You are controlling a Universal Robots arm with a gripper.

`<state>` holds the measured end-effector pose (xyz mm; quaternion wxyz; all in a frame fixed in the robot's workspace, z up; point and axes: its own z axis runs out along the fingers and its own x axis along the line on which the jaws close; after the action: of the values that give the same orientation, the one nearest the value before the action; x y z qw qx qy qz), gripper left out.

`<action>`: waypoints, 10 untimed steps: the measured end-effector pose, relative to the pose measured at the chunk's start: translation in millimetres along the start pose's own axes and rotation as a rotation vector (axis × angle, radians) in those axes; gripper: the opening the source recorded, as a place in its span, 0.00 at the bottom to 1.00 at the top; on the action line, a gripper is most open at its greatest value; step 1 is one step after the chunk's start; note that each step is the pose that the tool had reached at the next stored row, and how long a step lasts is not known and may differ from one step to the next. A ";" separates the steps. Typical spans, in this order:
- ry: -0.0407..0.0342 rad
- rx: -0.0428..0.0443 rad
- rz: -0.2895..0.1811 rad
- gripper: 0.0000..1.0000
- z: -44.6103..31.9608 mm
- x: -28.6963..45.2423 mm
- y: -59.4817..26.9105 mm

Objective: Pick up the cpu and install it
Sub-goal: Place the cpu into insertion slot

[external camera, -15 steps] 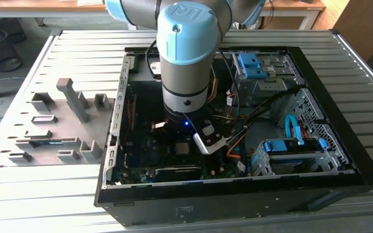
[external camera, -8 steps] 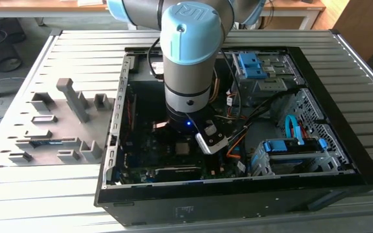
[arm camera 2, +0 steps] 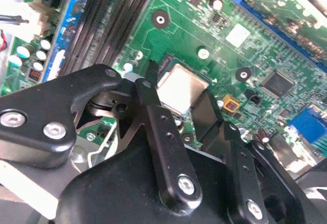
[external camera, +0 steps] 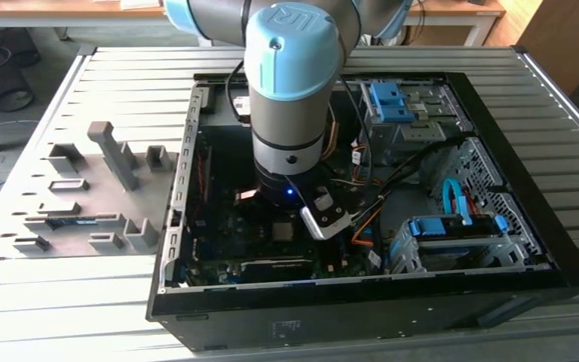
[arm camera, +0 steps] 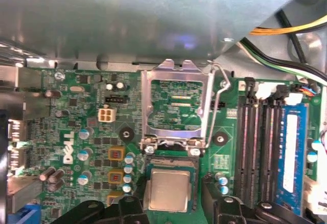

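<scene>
Exterior view's left holds the grey fixture blocks [external camera: 118, 162] on the slatted surface [external camera: 58, 302]. Right of them lies the open computer case [external camera: 370, 320], and the arm [external camera: 289, 98] reaches down into it over the motherboard [external camera: 224, 230], with blue-latched drive bays [external camera: 455, 234] furthest right. In the first wrist view the cpu [arm camera: 167, 189] lies flat in its socket, with the socket's metal load plate [arm camera: 176, 106] swung open just beside it. In the second wrist view the pincer [arm camera 2: 180, 88] is spread, one black finger [arm camera 2: 152, 111] on each side of the chip, neither seeming to touch it. I judge the placing step is in hand: chip seated, not yet latched. Any further move calls for a straight path, since the fingers sit close to the socket edges and the raised plate.
</scene>
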<state>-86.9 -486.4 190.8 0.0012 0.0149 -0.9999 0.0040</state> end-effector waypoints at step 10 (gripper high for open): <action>-0.0009 0.0001 -0.011 0.53 0.0 3.6 -0.6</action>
<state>-90.5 -487.1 190.8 0.0007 0.0202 -0.9998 0.0041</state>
